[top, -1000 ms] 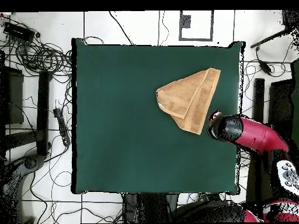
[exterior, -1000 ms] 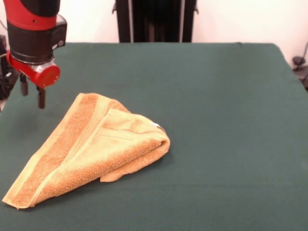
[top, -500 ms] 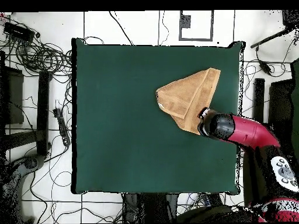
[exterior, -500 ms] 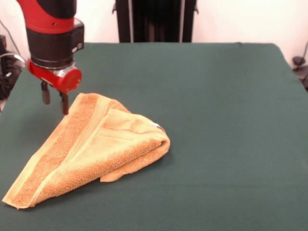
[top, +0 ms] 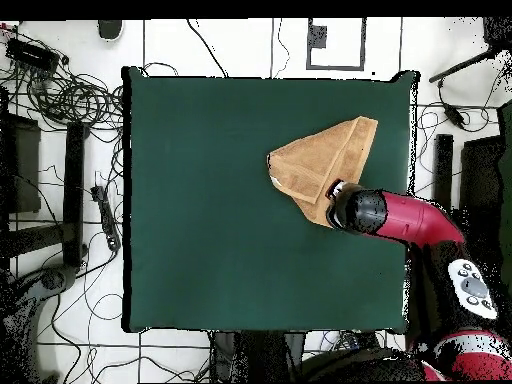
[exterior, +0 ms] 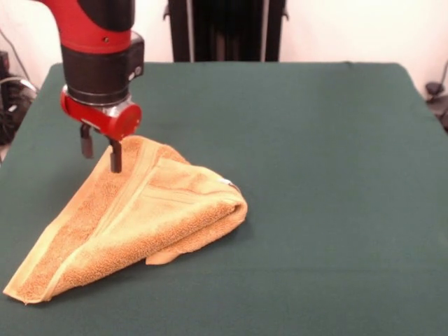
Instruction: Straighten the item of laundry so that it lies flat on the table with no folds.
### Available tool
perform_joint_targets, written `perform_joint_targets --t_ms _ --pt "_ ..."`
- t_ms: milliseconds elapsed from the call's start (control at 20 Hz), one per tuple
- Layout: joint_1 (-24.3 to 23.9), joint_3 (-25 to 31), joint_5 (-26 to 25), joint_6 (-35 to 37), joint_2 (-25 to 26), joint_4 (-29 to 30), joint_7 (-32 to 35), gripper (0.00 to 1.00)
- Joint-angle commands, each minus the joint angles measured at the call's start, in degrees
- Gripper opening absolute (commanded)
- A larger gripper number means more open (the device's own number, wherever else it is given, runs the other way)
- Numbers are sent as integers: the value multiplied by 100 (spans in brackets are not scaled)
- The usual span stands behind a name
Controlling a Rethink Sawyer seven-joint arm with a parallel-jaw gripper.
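The golden-orange towel lies folded over into a rough triangle on the green table, left of centre in the front view. A small white tag shows at its right fold. In the overhead view the towel is at the upper right of the table. My gripper hangs open just above the towel's far corner, one finger over the cloth, one finger beside its edge. It holds nothing. In the overhead view the arm's head covers the towel's lower corner.
Cables and stands lie on the floor around the table in the overhead view. The robot's pedestal stands beyond the table's far edge. The towel's near corner lies close to the table's front left.
The arm has moved from beside the table's left edge in the front view to over the towel's far corner. The towel has not moved.
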Motion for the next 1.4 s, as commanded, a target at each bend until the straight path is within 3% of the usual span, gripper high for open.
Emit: perform_joint_targets --t_ms 50,650,1400 --pt "517 456 -195 303 266 233 -217 100" --pt "977 -41 -106 1272 555 -249 -44 100" --pt "1020 -308 -232 1260 675 -530 -37 100"
